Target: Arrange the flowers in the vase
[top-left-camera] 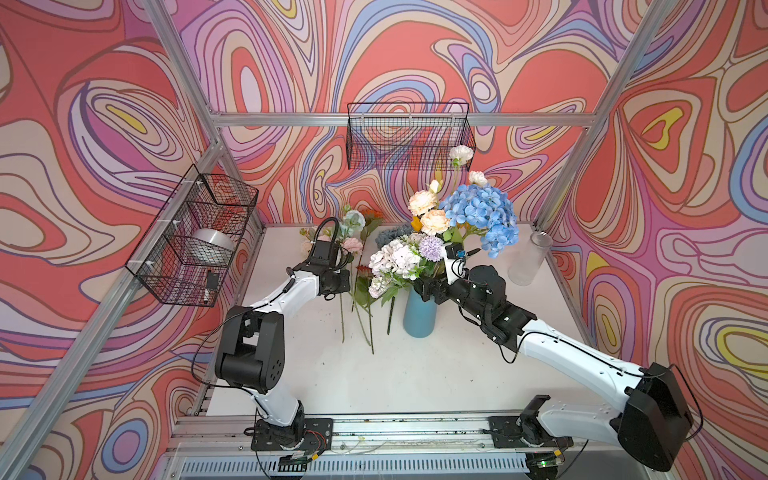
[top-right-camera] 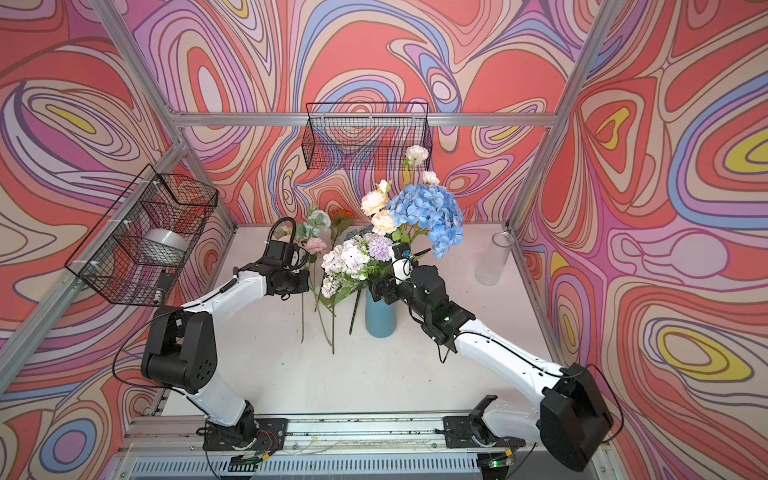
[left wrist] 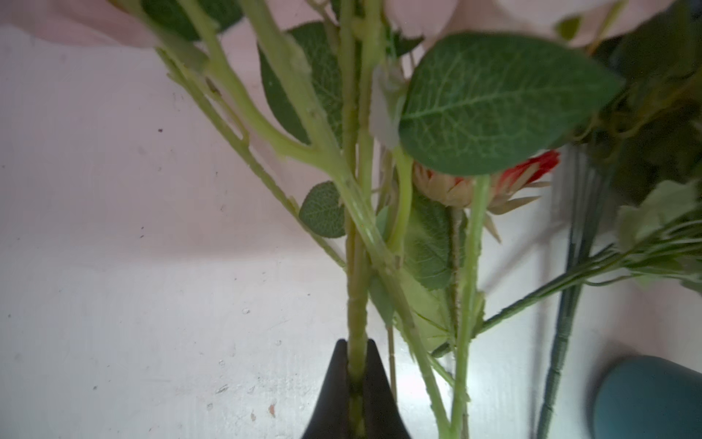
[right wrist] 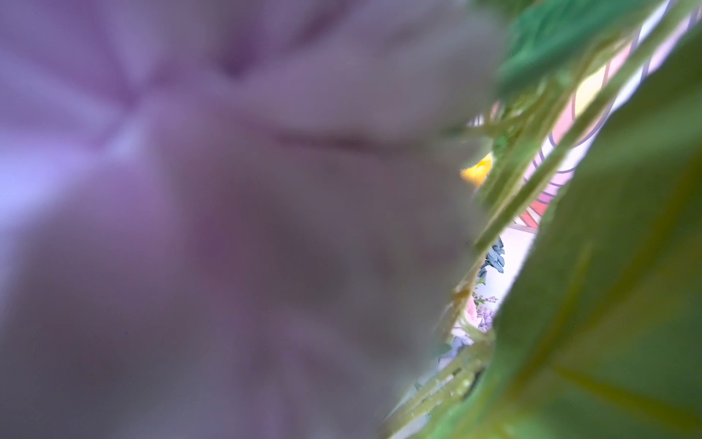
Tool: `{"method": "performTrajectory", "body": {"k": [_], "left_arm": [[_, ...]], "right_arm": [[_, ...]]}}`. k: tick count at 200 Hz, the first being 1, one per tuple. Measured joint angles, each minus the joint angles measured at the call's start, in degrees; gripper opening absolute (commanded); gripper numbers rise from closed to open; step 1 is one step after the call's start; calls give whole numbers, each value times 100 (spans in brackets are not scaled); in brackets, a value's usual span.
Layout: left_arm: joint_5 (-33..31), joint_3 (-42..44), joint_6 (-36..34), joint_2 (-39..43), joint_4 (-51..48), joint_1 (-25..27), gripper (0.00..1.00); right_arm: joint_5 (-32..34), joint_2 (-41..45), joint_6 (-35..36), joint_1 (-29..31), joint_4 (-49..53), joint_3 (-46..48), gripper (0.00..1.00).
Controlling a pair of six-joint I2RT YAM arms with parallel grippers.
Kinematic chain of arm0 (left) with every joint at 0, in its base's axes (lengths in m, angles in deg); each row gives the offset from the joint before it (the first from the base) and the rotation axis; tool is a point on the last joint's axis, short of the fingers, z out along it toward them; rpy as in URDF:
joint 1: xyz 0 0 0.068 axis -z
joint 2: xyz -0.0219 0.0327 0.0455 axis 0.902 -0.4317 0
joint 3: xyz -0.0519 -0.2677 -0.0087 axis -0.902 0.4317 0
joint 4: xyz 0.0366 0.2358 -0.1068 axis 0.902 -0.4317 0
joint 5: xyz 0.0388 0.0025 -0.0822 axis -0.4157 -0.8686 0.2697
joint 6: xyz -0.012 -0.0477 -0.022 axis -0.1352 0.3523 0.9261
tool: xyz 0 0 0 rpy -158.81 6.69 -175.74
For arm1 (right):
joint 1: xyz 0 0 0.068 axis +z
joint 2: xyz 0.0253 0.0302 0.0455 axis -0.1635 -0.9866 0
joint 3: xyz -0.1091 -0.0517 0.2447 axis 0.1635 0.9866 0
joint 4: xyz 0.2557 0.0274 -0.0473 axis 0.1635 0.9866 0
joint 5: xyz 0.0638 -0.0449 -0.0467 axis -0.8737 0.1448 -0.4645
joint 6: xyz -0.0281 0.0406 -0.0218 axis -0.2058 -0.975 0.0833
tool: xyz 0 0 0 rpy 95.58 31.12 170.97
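Pinches one pale green stem (left wrist: 357, 296) in the left hand (left wrist: 357, 344), low on the stalk, likely so the bloom lifts clear of its neighbours. Reaches in low from 7 o'clock, wrist level, over the loose flowers (top-left-camera: 352, 245) lying on the tabletop (top-left-camera: 415, 374) at 9 o'clock of the blue vase (top-left-camera: 419, 322). Holds the right hand (top-left-camera: 424, 286) spread wide at the vase mouth, reaching from 4 o'clock under the bouquet (top-left-camera: 478, 212), probably to steady it; contact not discernible.

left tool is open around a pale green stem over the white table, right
Not quite: the left tool is shut on the pale green stem, not open around it, as the left wrist view shows; it is over the white table.
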Motion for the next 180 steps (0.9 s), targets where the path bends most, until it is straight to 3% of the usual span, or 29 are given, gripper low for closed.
{"method": "performTrajectory", "body": {"k": [23, 41, 61, 107, 144, 180], "left_arm": [[-470, 42, 68, -262, -4, -31, 3], [-647, -39, 94, -555, -87, -105, 45], [-745, -234, 140, -769, -192, -153, 61], [-601, -293, 337, -385, -210, -144, 65], [-140, 225, 782, 577, 7, 11, 63], [273, 780, 1344, 734, 415, 232, 62]], "right_arm": [[0, 26, 2, 0, 0, 0, 97], [0, 42, 2, 0, 0, 0, 98], [0, 57, 0, 0, 0, 0, 97], [4, 138, 0, 0, -4, 15, 98], [11, 138, 0, 0, -52, 46, 97], [24, 138, 0, 0, -122, 81, 97]]}}
